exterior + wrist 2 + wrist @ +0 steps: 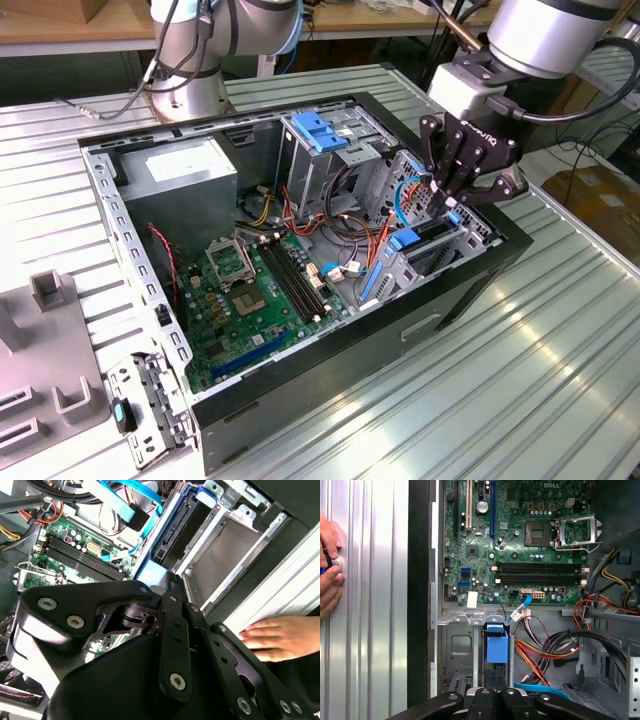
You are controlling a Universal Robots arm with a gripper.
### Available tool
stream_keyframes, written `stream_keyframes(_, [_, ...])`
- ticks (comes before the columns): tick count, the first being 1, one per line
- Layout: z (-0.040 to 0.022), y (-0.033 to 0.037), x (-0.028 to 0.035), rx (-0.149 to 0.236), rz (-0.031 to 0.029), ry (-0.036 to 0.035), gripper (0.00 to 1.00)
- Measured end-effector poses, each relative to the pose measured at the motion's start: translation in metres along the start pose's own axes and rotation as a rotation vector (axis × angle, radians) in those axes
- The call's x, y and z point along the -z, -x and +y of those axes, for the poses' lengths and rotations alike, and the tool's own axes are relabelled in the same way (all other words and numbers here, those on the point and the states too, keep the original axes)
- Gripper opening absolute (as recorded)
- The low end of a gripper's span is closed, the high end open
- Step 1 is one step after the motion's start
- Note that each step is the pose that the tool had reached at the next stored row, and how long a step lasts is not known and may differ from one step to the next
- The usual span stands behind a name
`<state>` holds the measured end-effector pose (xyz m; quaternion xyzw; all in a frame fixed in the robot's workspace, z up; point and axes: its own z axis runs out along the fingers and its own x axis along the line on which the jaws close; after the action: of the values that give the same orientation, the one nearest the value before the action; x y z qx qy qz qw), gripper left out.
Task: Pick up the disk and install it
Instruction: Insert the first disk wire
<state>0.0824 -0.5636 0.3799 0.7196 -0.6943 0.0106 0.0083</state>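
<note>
Blue rails of the disk are showing inside the drive cage — the gripper is hanging just above it, jaws looking closed, tips half hidden.

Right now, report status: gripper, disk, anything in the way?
Gripper low over drive bay, at disk. Disk on edge in bay. Hand on table beside case, outside it.
</note>
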Motion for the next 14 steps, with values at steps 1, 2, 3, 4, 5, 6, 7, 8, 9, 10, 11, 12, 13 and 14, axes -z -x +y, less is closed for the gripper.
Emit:
stream_keyframes(1, [-0.0008, 0.0000, 0.0000, 0.007, 0.0000, -0.0001, 0.11])
stream_keyframes(2, [-0.0020, -0.0001, 0.0000, 0.015, 0.0000, -0.0004, 0.11])
stream_keyframes(3, [-0.0032, -0.0001, -0.0001, 0.026, -0.0001, -0.0007, 0.11])
stream_keyframes(4, [-0.0043, -0.0001, -0.0001, 0.039, -0.0001, -0.0011, 0.11])
stream_keyframes(5, [-0.0050, -0.0001, -0.0002, 0.053, -0.0002, -0.0015, 0.11])
stream_keyframes(6, [-0.0057, -0.0002, -0.0002, 0.072, -0.0002, -0.0019, 0.11])
stream_keyframes(7, [-0.0072, -0.0002, -0.0005, 0.100, -0.0005, -0.0027, 0.11])
stream_keyframes(8, [-0.0091, -0.0003, -0.0008, 0.123, -0.0005, -0.0033, 0.11])
stream_keyframes(9, [-0.0104, -0.0004, -0.0010, 0.133, -0.0004, -0.0035, 0.11])
stream_keyframes(10, [-0.0147, -0.0006, -0.0012, 0.149, -0.0002, -0.0040, 0.11])
stream_keyframes(11, [-0.0188, -0.0007, -0.0015, 0.156, -0.0005, -0.0042, 0.11])
stream_keyframes(12, [-0.0229, -0.0008, -0.0017, 0.160, -0.0005, -0.0042, 0.11])
stream_keyframes(13, [-0.0287, -0.0010, -0.0018, 0.161, -0.0005, -0.0038, 0.11])
stream_keyframes(14, [-0.0333, -0.0010, -0.0019, 0.161, -0.0005, -0.0030, 0.11])
